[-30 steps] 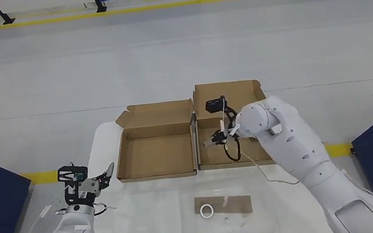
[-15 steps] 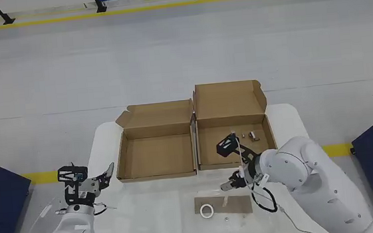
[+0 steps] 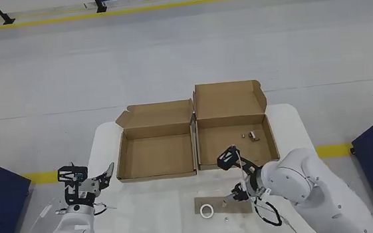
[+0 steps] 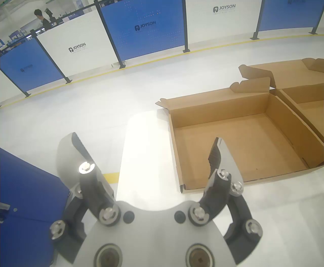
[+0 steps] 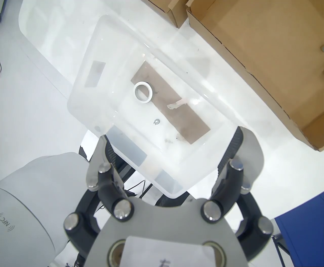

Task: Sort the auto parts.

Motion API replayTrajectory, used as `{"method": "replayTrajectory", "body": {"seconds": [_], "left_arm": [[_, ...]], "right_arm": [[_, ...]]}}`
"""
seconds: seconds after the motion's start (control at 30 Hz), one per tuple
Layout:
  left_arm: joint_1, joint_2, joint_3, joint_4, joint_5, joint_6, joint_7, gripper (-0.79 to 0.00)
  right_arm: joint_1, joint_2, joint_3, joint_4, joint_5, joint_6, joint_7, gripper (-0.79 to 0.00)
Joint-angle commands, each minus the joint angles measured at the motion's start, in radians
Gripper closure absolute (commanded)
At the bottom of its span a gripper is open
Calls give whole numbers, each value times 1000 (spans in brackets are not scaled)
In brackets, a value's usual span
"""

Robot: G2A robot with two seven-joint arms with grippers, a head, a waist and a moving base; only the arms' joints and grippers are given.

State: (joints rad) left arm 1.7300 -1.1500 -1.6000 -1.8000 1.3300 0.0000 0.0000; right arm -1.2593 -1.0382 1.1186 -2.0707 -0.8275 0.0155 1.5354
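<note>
White ring [image 5: 143, 92] lies on brown card [image 5: 192, 126] in clear tray [image 5: 106, 45], at near edge of desk [image 3: 154, 206]. Small parts [image 3: 249, 136] sit in right box [image 3: 232, 99], far right corner. Right hand [image 5: 172, 137] wide open, holds nothing; has come back from box to over tray. Left hand [image 4: 145, 139] wide open, empty, same spot by desk's left edge. Wall panels [image 4: 76, 38] carry print.

**Table layout, far to near**

Two open brown cardboard boxes side by side on the white table [image 3: 147, 200], left box [image 3: 156, 156] touching right box [image 3: 222, 143]. Small metal parts [image 3: 249, 136] in right box, far right corner. Before the boxes, clear plastic tray [image 5: 83, 75]. In it, flat brown cardboard strip [image 3: 221, 204]. White plastic ring [image 3: 207, 211] on strip's left end. Small metal washer [image 5: 157, 121] just beside strip.
</note>
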Motion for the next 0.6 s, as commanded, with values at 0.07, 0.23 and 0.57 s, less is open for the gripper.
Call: {"method": "replayTrajectory", "body": {"seconds": [0.07,0.23,0.57], "left_arm": [[0,0,0,0,0,0,0,-785],[0,0,0,0,0,0,0,-785],[0,0,0,0,0,0,0,-785]], "right_arm": [[15,0,-96,5,-98,15,1,-785],[70,-5,-228,34,-159,57,1,-785],[175,-3,-438,101,-203,166,1,-785]]}}
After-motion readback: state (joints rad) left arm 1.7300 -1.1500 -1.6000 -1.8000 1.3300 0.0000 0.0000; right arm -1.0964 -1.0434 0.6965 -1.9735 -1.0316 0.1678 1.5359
